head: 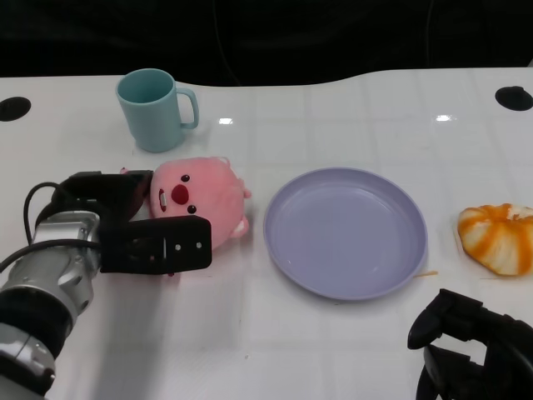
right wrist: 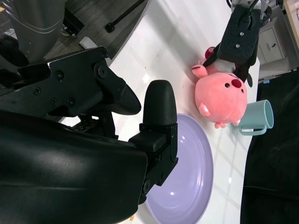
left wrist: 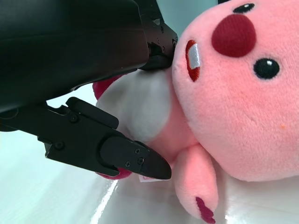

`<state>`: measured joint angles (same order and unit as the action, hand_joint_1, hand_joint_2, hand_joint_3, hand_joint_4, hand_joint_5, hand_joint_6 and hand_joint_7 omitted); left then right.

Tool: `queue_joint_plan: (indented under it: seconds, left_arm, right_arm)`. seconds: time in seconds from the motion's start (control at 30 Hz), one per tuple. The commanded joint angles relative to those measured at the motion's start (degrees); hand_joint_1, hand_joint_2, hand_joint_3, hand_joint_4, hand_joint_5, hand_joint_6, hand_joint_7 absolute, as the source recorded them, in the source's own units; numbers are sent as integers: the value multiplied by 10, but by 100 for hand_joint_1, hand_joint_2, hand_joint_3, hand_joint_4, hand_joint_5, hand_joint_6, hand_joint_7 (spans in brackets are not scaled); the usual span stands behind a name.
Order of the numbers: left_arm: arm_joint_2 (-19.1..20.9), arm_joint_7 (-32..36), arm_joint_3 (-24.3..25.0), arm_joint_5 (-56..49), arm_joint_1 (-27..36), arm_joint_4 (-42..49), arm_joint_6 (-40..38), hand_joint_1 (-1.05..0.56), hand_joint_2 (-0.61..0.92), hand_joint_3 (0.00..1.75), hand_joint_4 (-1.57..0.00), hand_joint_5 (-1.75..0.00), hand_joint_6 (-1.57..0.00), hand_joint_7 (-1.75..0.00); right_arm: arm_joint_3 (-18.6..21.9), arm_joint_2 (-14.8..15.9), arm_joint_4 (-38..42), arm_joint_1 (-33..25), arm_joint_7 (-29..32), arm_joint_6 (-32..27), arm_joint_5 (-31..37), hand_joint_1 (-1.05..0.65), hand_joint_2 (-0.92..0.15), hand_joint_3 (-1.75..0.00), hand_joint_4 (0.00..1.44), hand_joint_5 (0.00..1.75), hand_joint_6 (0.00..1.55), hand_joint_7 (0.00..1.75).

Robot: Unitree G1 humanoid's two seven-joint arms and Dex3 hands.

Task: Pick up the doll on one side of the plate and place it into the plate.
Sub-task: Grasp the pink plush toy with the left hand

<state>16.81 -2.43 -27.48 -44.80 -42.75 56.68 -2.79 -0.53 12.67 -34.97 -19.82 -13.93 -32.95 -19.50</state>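
Your left robot hand (head: pixel 141 225) has its fingers spread around the pink doll (head: pixel 200 200), not yet clamped, which lies on the table (head: pixel 333 350) just left of the plate (head: pixel 346 232), while your right robot hand (head: pixel 470 346) idles empty at the table's near edge.

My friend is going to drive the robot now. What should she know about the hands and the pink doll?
Left hand: fingers around the pink doll, which lies on the table; they have not closed on it yet.
Right hand: holds nothing, low at the near edge by the purple plate.
The doll lies left of the plate, touching neither it nor the blue mug behind.
Done: the reach to the doll.
Left: grip, lift, carry right, set it in the plate.
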Motion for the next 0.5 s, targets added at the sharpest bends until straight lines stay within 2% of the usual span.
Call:
queue_joint_plan:
  seconds: [0.03,0.13,0.27,0.3,0.37,0.43,0.5]
  left_arm:
    - [-10,2,-12,8,-2,55,7,-48,89,1,-26,-11,-29,-3]
    - [-17,11,-14,15,-7,81,11,-44,91,1,-33,-9,-35,-2]
    - [-21,51,-7,32,0,100,36,-28,92,4,-57,-15,-44,-4]
    - [-23,65,-8,34,1,106,41,-24,92,6,-66,-46,-58,-3]
    - [-25,91,-8,38,3,117,54,-21,92,13,-66,-116,-80,-5]
    - [-25,113,-10,40,5,127,68,-23,92,15,-71,-133,-98,-8]
    - [-24,126,-16,37,4,134,73,-26,91,7,-74,-154,-120,-11]
  right_arm:
    - [1,6,-14,-3,1,-6,-2,-14,-73,-110,63,175,45,167]
    - [3,6,-16,-4,0,-6,-3,-14,-73,-110,63,175,45,167]
    - [3,8,-18,-5,2,-9,-2,-13,-73,-111,63,175,45,167]
    - [3,7,-20,-5,3,-10,-1,-13,-73,-111,63,175,45,167]
    - [2,7,-21,-5,3,-10,0,-13,-73,-111,63,175,45,167]
    - [2,6,-22,-6,3,-11,-1,-13,-72,-111,64,175,45,167]
    - [2,6,-23,-6,4,-12,0,-13,-72,-112,64,175,46,167]
